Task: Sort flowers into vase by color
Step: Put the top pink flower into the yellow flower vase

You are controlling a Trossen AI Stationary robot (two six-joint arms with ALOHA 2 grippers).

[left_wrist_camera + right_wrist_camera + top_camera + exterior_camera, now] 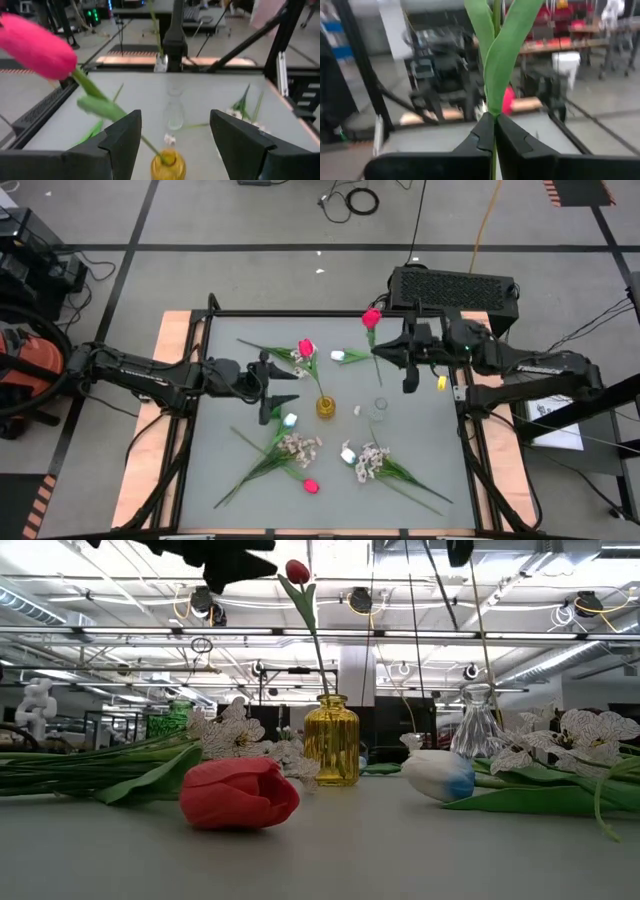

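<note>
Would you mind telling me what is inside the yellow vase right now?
One pink-red tulip stands in the yellow vase, its stem leaning out of the neck. The ribbed amber glass hides the lower stem, so whether it reaches the bottom cannot be seen.

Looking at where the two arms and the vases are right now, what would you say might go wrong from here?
1. The right hand pinches a pink tulip just below its leaves, so the long stem could swing and miss a vase mouth.
2. The yellow vase already holds one leaning tulip; a bump from the open left hand nearby might tip it.
3. The clear vase is narrow and could topple too.
</note>
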